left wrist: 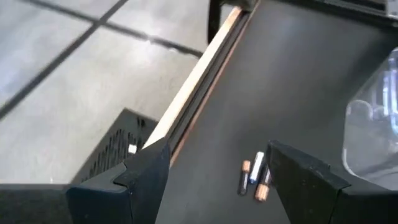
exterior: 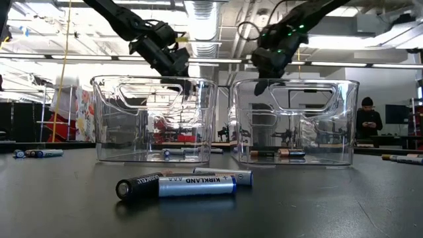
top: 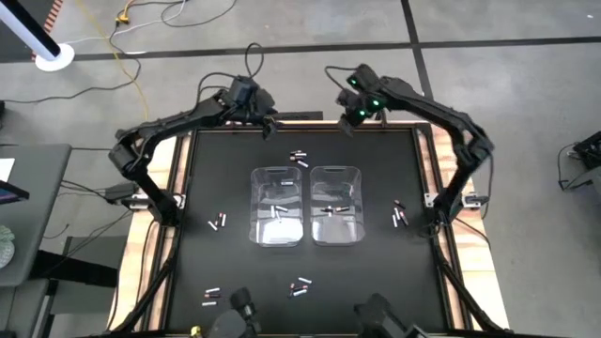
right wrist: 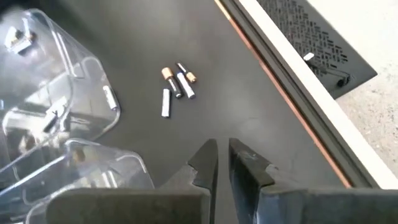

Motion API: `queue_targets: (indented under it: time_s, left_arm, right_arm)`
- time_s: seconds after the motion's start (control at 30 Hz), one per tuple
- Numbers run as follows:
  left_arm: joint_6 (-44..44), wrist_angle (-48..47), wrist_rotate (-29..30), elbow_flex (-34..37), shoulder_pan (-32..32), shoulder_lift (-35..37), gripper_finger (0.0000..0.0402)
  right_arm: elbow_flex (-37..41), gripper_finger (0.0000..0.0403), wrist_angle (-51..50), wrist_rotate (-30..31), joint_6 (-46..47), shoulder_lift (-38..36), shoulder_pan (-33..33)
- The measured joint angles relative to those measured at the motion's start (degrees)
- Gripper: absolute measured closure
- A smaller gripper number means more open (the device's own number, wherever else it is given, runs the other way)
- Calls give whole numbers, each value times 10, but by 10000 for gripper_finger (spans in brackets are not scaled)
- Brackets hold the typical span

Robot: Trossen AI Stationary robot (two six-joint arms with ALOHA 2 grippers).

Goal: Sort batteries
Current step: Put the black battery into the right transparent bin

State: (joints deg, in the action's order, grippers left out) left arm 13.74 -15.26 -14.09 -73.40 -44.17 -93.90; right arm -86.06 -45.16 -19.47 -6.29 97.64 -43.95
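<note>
Batteries lie in small groups on the black table: behind the bins, left of them, right of them and near the front edge. Some lie flat inside the left bin and the right bin. My left gripper hovers over the far edge, open wide and empty; its wrist view shows three batteries on the table beyond its fingers. My right gripper hovers over the far edge too, shut and empty; its wrist view shows several batteries farther off.
Two clear plastic bins stand side by side at the table's middle, and both show in the low view. A raised wooden rim borders the black mat. A person stands far behind the table.
</note>
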Motion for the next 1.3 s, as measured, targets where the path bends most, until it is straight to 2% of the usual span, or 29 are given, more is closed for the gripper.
queue_targets:
  time_s: [0.17, 0.27, 0.6, 0.77, 1.0, 1.3]
  left_arm:
    - [-13, -23, -25, -17, -3, -14, 143]
    - [-17, -86, -32, -60, -6, -56, 143]
    - [65, -384, -36, -349, 6, -261, 153]
    - [96, -466, -6, -446, 29, -338, 175]
    - [128, -479, 77, -475, 74, -389, 200]
    - [117, -468, 97, -475, 94, -423, 214]
  right_arm:
    - [53, 347, 28, 0, 22, -40, 0]
    - [72, 347, 33, 0, 24, -43, 1]
    - [87, 347, 43, 1, 30, -27, 5]
    - [87, 347, 54, 1, 25, -28, 3]
    - [87, 347, 60, 1, 6, -28, 3]
    - [87, 347, 60, 1, -12, -28, 3]
